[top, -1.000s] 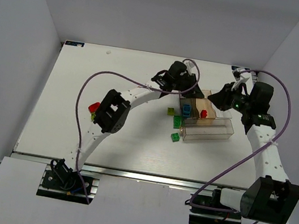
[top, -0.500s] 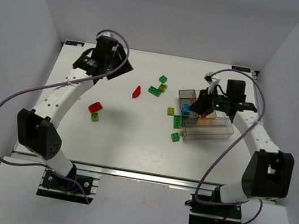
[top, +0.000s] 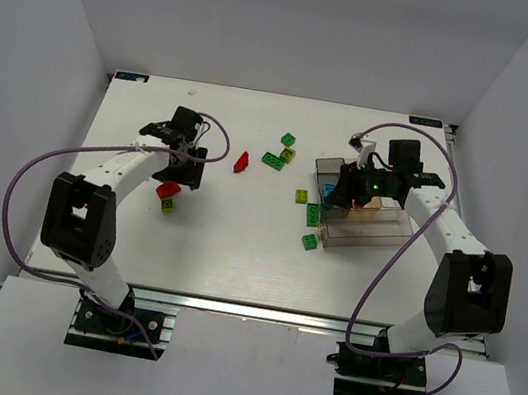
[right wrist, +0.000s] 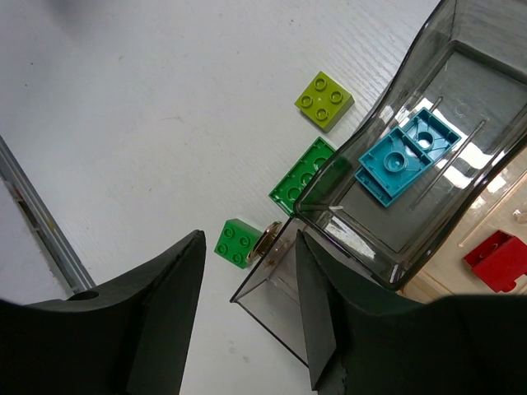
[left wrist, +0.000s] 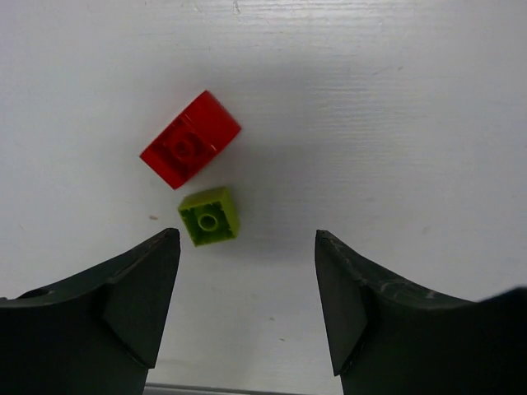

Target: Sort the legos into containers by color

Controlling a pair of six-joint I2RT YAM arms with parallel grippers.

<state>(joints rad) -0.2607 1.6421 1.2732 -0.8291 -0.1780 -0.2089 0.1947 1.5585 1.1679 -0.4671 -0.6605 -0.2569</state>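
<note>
Now both jaws stand spread, holding nothing: the right gripper (right wrist: 249, 243) hangs over the container's (right wrist: 362, 239) corner, the left gripper (left wrist: 245, 240) well left of the container, above a yellow-green lego (left wrist: 208, 216) just beside a red lego (left wrist: 191, 138). Likely light, stiff and slick; pinch its flat side walls.

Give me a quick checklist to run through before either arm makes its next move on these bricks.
1. Left gripper open and empty: ok.
2. Yellow-green brick centred between its jaws: not ok, it sits off toward one finger.
3. That brick clear of the red brick: cannot tell, they lie almost corner to corner.
4. Right gripper open and empty: ok.
5. Colours kept apart in the container: ok, blue brick and second red brick lie in separate compartments.
6. Right gripper clear of the container wall: cannot tell.
</note>
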